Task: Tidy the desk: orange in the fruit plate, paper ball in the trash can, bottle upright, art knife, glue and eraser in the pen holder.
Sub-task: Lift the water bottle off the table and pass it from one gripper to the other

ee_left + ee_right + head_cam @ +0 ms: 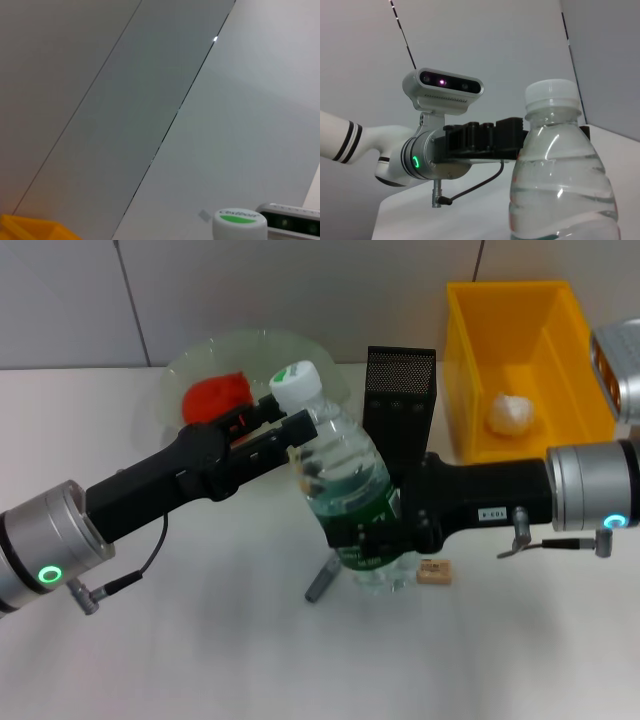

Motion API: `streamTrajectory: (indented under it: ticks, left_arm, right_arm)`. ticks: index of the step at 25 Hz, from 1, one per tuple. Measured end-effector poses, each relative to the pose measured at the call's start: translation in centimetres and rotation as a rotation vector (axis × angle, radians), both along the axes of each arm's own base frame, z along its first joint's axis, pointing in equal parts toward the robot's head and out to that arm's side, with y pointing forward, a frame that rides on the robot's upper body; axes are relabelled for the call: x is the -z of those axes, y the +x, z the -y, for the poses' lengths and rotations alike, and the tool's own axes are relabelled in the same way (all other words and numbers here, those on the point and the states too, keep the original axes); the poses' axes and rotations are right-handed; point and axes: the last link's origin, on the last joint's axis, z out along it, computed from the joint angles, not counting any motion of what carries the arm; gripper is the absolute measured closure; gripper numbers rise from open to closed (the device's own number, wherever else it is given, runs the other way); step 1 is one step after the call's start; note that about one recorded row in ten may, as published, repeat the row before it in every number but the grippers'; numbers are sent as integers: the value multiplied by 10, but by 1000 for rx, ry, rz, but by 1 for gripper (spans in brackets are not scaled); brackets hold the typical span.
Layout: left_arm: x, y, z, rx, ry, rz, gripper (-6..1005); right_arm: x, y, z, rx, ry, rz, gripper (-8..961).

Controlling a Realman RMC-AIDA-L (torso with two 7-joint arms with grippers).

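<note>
So, quick rundown of where the desk tidy is at:

Bottle: the water bottle (pixel 345 490) is nearly upright, leaning a bit, base held above the table (pixel 200 660) in front of the mesh pen holder (pixel 400 400).
Right gripper: the right gripper (pixel 365 535) is clamped around the bottle's lower body at the green label, arm coming in from the right.
Left gripper: the left gripper (pixel 290 420) sits up at the neck just under the white cap (pixel 296 383), touching or nearly so. Honestly can't tell if its fingers are closed on it or just resting alongside.
Orange: the orange (pixel 215 395) is already in the clear fruit plate (pixel 200 355).
Paper ball: the paper ball (pixel 513 413) is lying in the yellow trash can (pixel 560 310).
Leftovers: the eraser (pixel 434 571) and a grey stick-shaped thing (pixel 320 580), knife or glue, sit below the bottle's base.
Risk 1: if the right lets go while the bottle's tilted, I'd bet it falls, and sloshing water won't help.
Risk 2: a falling bottle could knock over the pen holder or scatter the small stuff.
Risk 3: both arms are crowded together, so a sloppy retreat could bump the cap and topple it.
</note>
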Motion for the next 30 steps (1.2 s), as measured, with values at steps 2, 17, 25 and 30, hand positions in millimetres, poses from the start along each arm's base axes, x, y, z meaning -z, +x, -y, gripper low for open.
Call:
streamTrajectory:
  ticks: [2, 17, 25, 30]
  left_arm:
    - [2, -3, 4, -10, 0, 1, 289]
    - [16, -5, 14, -1, -14, -14, 290]
    - [20, -8, 17, 9, -17, -42, 290]
    - [20, -8, 17, 12, -8, -47, 290]
  right_arm:
    - [3, 5, 3, 5, -3, -1, 194]
    - [13, 26, 19, 14, 1, -1, 195]
    - [19, 31, 22, 17, 7, 4, 194]
    - [20, 31, 23, 18, 7, 5, 194]
